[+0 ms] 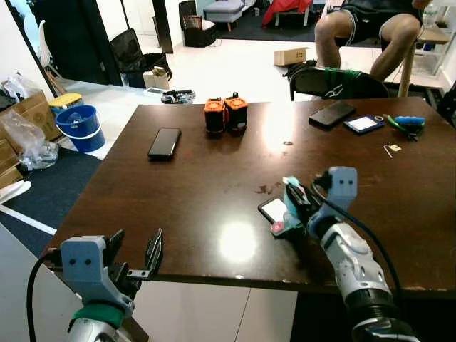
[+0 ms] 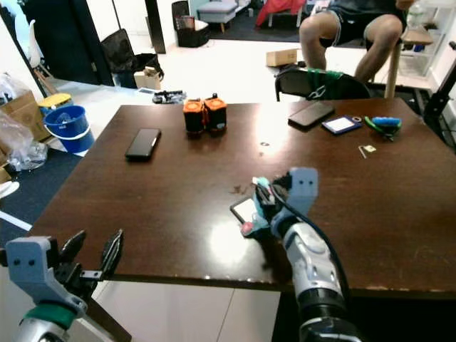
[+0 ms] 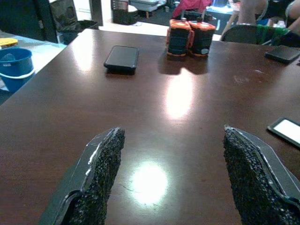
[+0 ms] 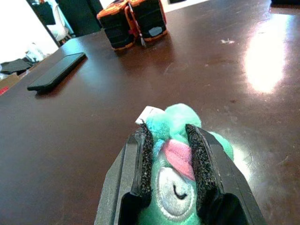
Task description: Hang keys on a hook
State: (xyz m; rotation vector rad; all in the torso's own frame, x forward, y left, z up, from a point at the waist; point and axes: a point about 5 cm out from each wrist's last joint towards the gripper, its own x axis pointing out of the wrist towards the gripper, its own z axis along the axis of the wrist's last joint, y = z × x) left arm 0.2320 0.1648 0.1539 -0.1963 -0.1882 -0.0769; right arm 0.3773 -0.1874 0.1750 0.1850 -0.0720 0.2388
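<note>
My right gripper (image 4: 171,154) is clenched on a green plush keychain (image 4: 176,187) with a pink patch and a small white tag, squeezed between both pads just above the table (image 1: 214,185). No metal keys can be made out in the grip. Just beside it, on my left, a white-screened phone (image 1: 273,209) lies flat on the wood. Farther ahead and to the left stand two orange-and-black batteries (image 1: 226,114), touching each other, and a black phone (image 1: 164,142) lies well left of them.

My left gripper (image 3: 173,173) hangs at the near table edge, fingers spread wide, nothing between them (pads are rough black foam).

Ahead and right of my right gripper: a dark phone (image 1: 331,113), a blue-edged card (image 1: 364,124), blue-handled pliers (image 1: 407,124). A person's legs (image 1: 360,35) sit beyond the table. A blue bucket (image 1: 78,127) stands on the floor far left.
</note>
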